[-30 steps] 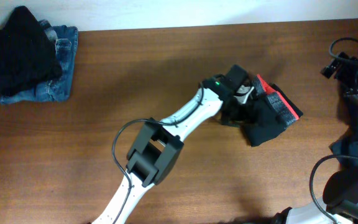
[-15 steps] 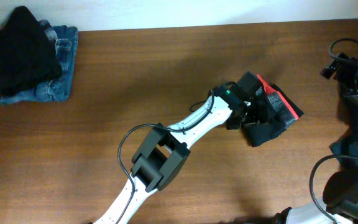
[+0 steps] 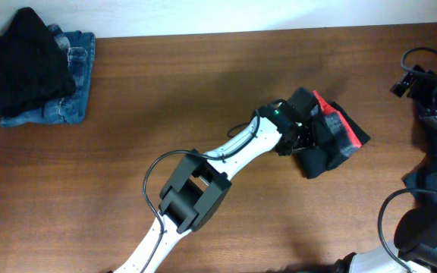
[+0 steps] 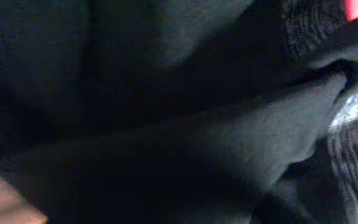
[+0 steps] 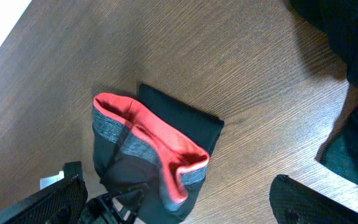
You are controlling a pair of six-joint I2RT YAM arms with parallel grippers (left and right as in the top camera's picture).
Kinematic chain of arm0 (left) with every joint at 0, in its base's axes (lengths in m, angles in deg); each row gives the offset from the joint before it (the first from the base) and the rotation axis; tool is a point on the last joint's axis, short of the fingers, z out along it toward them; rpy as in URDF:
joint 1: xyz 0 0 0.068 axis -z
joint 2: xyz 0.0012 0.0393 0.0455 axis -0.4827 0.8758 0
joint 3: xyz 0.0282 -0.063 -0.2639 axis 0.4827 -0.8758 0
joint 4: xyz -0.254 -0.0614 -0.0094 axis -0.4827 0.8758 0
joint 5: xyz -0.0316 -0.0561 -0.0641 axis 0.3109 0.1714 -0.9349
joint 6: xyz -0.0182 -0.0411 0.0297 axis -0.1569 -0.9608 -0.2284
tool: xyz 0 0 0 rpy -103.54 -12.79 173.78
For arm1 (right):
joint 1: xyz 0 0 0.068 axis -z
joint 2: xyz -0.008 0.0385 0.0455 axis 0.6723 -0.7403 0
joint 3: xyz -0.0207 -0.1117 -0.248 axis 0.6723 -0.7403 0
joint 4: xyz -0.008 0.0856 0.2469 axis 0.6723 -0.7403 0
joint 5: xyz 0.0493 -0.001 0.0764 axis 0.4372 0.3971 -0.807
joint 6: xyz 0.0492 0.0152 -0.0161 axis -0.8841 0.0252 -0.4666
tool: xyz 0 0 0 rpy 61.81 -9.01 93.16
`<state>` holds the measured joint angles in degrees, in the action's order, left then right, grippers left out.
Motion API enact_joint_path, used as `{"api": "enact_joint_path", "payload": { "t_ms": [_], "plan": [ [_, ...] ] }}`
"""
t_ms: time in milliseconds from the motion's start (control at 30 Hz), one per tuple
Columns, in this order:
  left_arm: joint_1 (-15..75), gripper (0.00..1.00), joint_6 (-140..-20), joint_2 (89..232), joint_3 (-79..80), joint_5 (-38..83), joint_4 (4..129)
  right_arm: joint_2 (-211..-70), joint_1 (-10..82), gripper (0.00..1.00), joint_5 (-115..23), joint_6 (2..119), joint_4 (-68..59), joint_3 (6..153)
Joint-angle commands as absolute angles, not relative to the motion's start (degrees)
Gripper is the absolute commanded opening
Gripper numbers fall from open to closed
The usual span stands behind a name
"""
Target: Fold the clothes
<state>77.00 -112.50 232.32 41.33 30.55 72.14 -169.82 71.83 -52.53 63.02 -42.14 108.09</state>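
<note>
My left gripper is down on the black clothes with the red trim. They lie out on the table, a bit to the right of the middle. My left wrist camera is so close that it sees only dark fabric, and my fingers do not show. So I cannot tell if this gripper is pinching the fabric or just lying on it.

My right gripper is spread wide and holds nothing. It hangs near the right edge of the table, looking over at the same clothes.

I think I am partway through. Far off in the top left corner is a pile. A black piece lies on top of the blue jeans. That pile looks done to me, though the black piece is a bit lumpy.

The clothes under my left gripper are already bunched into a small bundle, with the red band on top. The edges do not line up, so I think they need one more fold or some tidying.

By my right arm there is a dark heap of more cloth. It does not look folded, so I think that is what is left.
</note>
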Motion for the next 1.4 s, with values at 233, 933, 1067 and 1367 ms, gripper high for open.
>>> {"api": "enact_joint_path", "payload": {
  "t_ms": [233,933,1067,1367],
  "plan": [
    [73.5,0.01,-112.4,232.2,40.4,32.2,72.0,-169.9,71.9,0.99,-53.3,63.8,-42.4,108.5],
    [56.9,0.13,-85.5,232.1,40.4,31.8,93.5,-169.9,71.9,0.99,-56.9,63.9,-42.4,108.5],
    [54.5,0.18,-79.7,232.0,40.5,26.9,94.6,-169.9,71.9,0.99,-56.9,63.9,-42.3,108.5],
    [52.6,0.30,-69.1,227.6,40.9,24.4,96.5,-170.5,70.4,0.99,-56.9,64.2,-42.1,107.7]
  ]
}}
